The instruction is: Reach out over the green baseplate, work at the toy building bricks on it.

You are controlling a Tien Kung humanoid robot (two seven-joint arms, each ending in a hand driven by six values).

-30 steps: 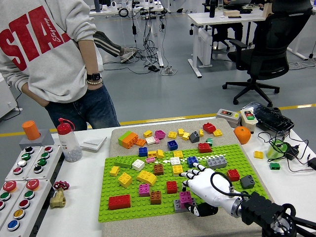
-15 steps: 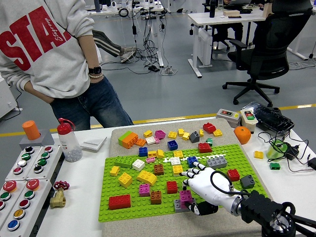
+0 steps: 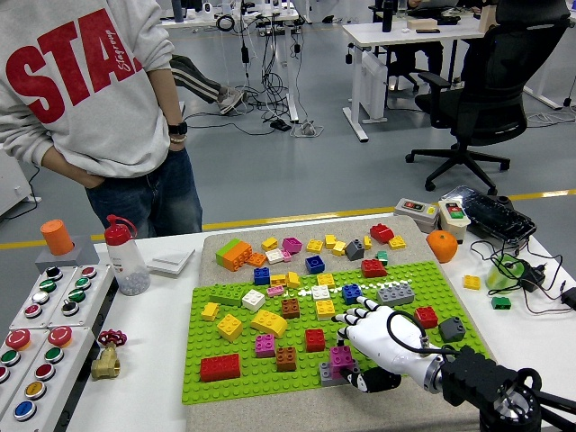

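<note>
Since a moment ago my right robot hand (image 3: 373,340) has barely shifted, sliding a touch to the right over the near right part of the flat green studded baseplate (image 3: 229,382), while the person in the grey sweatshirt (image 3: 85,81) at the far side of the white desk (image 3: 153,378) has stepped left, hands tucked at the pockets. My white fingers (image 3: 353,317) are spread, with the thumb and a finger pinching a small magenta brick (image 3: 341,357) stacked on a grey one (image 3: 329,375). On the baseplate I count three red bricks: a long one (image 3: 220,367) at the near left, a square one (image 3: 314,339) just left of my hand, and one (image 3: 425,317) to its right. Two brown bricks (image 3: 285,359) sit there too, and two more grey ones, the flat grey brick (image 3: 395,293) and the dark sloped brick (image 3: 451,329). More loose bricks lie on the mat beyond the plate's far edge, including an orange-and-green block (image 3: 234,253). My left arm is out of view.
</note>
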